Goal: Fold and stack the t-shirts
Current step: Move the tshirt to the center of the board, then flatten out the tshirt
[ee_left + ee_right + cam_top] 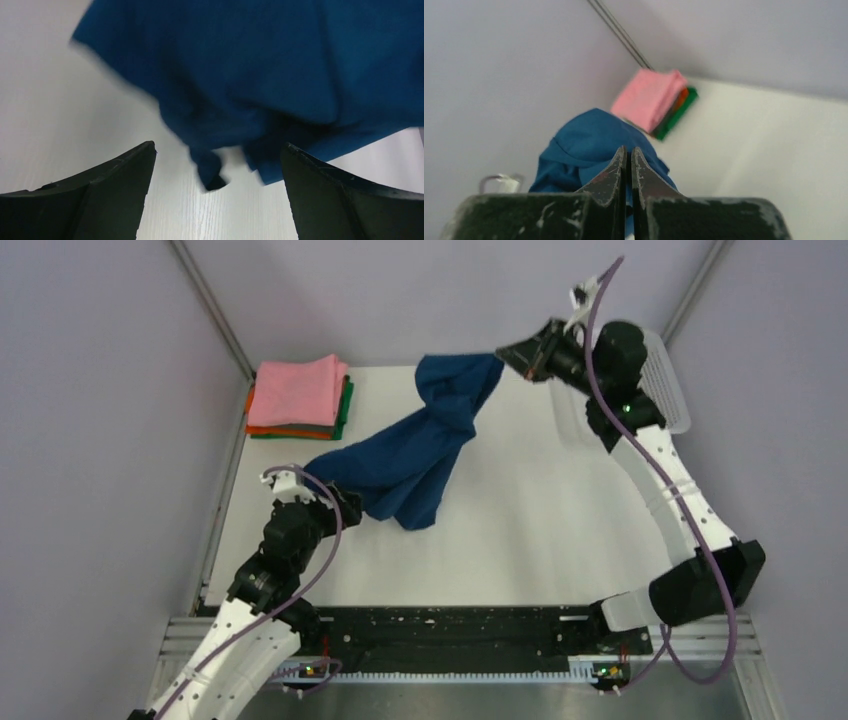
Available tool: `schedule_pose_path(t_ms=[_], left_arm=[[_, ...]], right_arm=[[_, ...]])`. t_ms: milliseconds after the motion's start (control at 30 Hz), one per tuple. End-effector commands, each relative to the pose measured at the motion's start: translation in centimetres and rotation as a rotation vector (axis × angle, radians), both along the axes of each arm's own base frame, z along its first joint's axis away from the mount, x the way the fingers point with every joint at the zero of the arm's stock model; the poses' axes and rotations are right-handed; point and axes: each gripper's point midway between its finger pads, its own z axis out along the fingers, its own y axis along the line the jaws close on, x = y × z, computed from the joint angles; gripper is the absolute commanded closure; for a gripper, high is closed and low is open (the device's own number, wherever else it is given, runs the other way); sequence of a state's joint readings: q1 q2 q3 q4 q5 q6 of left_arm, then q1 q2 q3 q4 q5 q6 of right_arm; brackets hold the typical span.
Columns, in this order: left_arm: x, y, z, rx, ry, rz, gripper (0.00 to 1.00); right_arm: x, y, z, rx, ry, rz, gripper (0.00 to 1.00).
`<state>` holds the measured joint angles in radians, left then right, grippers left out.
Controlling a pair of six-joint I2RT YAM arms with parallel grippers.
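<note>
my right pincer [628, 160]: dark tapered fingers pressed together, pinching one end of the blue t-shirt [420, 445]. the cloth is soft and crumpled and hangs twisted, its lower end swinging above the white table [540, 530]. my left pincer [218, 147]: spread wide, empty, just beside that lower end. far left corner: folded stack [298, 400], square, pink over orange and green.

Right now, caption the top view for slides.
Right gripper holds the blue t-shirt by one end; open left gripper hovers beside it.

Pale lilac walls [100, 390], white table [520, 530]
</note>
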<state>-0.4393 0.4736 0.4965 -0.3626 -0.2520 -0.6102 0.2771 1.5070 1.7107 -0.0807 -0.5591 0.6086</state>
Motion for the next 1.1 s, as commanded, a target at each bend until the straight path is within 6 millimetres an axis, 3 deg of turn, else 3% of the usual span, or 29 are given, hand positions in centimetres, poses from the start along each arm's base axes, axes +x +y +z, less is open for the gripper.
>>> schedule_pose_path(t_ms=[0,67,100,133,167,200,233,267,333,467,600,733,833,1067], left_arm=[[0.3,0.6,-0.1,-0.010,0.003,0.044,0.01],[0.4,0.5,-0.3,-0.009,0.014,0.046,0.01],[0.4,0.5,-0.5,-0.008,0.023,0.049,0.01],[0.5,0.5,-0.7,-0.008,0.032,0.055,0.01],[0.6,0.5,-1.0,-0.008,0.045,0.060,0.01],[0.6,0.4,-1.3,-0.009,0.061,0.059,0.01],[0.6,0.2,-1.6,-0.010,0.080,0.053,0.01],[0.5,0.0,-2.0,-0.012,0.106,0.048,0.01],[0.0,-0.4,-3.5,-0.012,0.171,0.032,0.01],[-0.5,-1.3,-6.2,-0.030,0.272,0.009,0.01],[-0.1,-3.2,-7.2,-0.063,0.309,-0.063,0.01],[0.5,-2.4,-9.1,-0.021,0.382,0.009,0.01],[0.6,-1.3,-10.6,0.030,0.445,0.077,0.01],[1.3,-2.1,-14.5,0.038,0.549,0.077,0.04]], right_arm=[[-1.1,-5.5,-11.6,-0.112,0.125,-0.268,1.00],[-2.1,-9.0,-19.4,-0.150,0.248,-0.422,0.98],[-2.7,-10.9,-22.4,-0.173,0.300,-0.496,0.92],[-3.3,-12.7,-25.5,-0.204,0.361,-0.569,0.81],[-4.1,-14.3,-28.5,-0.249,0.439,-0.631,0.61],[-4.8,-15.7,-30.5,-0.293,0.485,-0.688,0.40],[-5.4,-16.4,-31.8,-0.334,0.519,-0.711,0.26],[-6.0,-16.7,-32.6,-0.367,0.544,-0.719,0.16],[-6.8,-17.1,-32.8,-0.404,0.556,-0.716,0.05],[-8.2,-16.0,-31.4,-0.391,0.490,-0.658,0.01],[-10.2,-12.4,-31.1,-0.422,0.415,-0.512,0.01],[-12.3,-7.0,-32.1,-0.468,0.376,-0.279,0.01],[-12.6,-4.5,-33.3,-0.557,0.364,-0.233,0.01],[-10.2,-2.5,-37.3,-0.695,0.463,-0.359,0.02]])
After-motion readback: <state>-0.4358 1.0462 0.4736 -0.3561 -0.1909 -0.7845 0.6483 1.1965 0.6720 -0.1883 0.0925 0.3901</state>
